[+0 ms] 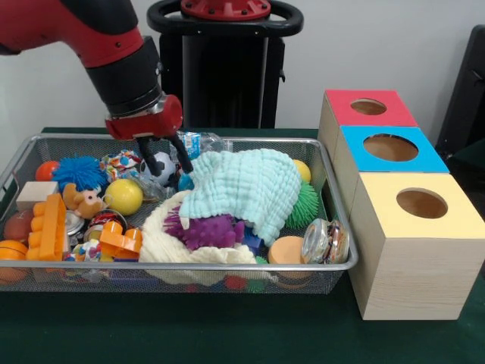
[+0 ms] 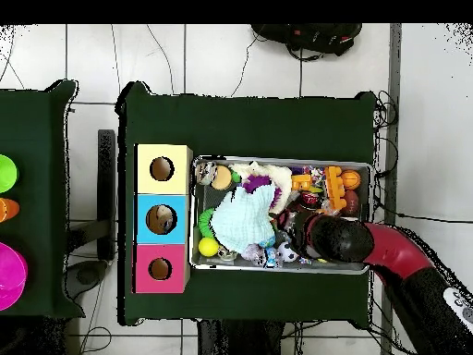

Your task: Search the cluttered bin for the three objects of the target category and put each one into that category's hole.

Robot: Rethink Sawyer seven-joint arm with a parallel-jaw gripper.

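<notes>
My gripper [image 1: 164, 161] hangs open over the back middle of the wire bin [image 1: 326, 267]. Its two dark fingers [image 1: 183, 150] straddle a small black-and-white soccer ball [image 1: 162, 170]. One fingertip is at the edge of a mint-green cloth [image 1: 246, 189], which covers part of the pile. To the right of the bin stand three wooden boxes with round holes: red [image 1: 369, 107], blue [image 1: 390, 146] and yellow [image 1: 422, 203]. In the overhead view the gripper, the cloth [image 2: 245, 219] and the boxes [image 2: 162, 219] show.
The bin holds a blue spiky ball [image 1: 79, 171], yellow ball [image 1: 123, 196], orange blocks [image 1: 51, 227], purple spiky toy [image 1: 206, 230], green spiky ball [image 1: 307, 205], glass jar [image 1: 326, 241], orange disc [image 1: 286, 249] and a cream fluffy cloth [image 1: 163, 246].
</notes>
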